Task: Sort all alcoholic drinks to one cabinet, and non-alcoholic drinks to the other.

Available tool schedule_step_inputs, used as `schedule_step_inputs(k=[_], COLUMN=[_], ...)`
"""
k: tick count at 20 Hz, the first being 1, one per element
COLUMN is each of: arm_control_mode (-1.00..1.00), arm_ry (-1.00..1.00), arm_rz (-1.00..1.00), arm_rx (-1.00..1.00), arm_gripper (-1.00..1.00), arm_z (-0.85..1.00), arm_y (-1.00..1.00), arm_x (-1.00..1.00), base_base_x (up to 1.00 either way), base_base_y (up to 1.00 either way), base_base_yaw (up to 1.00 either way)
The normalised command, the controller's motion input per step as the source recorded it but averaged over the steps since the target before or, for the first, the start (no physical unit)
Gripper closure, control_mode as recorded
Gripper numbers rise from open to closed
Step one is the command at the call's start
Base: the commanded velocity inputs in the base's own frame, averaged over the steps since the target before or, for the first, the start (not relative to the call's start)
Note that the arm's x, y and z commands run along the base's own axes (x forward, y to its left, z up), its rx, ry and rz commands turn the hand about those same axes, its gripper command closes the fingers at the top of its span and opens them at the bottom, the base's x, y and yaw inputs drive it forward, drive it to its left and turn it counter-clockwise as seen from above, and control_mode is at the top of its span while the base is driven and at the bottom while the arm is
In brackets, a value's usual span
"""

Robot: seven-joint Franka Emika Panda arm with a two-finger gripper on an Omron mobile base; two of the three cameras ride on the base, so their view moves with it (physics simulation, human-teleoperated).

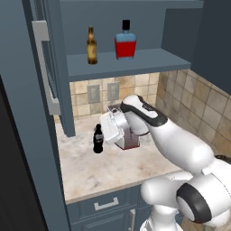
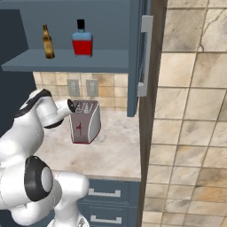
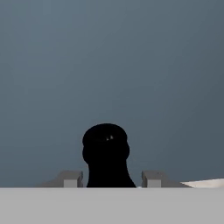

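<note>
The open blue-grey wall cabinet (image 1: 131, 61) carries on its shelf the slim amber-brown beer bottle (image 1: 92, 46) and, just beside it, the squat square bottle of red liquid (image 1: 125, 41). Below the cabinet, on the marbled table (image 1: 103, 164), the small black cola bottle (image 1: 98, 139) stands upright to the left of the silver toaster (image 2: 84, 121). The jaws of the gripper (image 3: 108, 179) flank its neck with small gaps; a sound grasp probably needs them closed squarely before lifting straight up.
</note>
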Motion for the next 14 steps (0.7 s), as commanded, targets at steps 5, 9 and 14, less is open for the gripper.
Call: schedule_step_inputs(k=[5, 9, 14], arm_control_mode=[-1.00, -1.00, -1.00], arm_ry=[-0.02, 0.00, 0.00], arm_rz=[0.00, 0.00, 0.00], arm_rx=[0.00, 0.00, 0.00], arm_gripper=[1.00, 1.00, 1.00], arm_z=[0.47, 0.54, 0.59], arm_y=[-0.13, -0.15, -0.18], arm_x=[-0.44, -0.39, -0.38], base_base_x=[0.00, 0.00, 0.00], base_base_y=[0.00, 0.00, 0.00], base_base_yaw=[0.00, 0.00, 0.00])
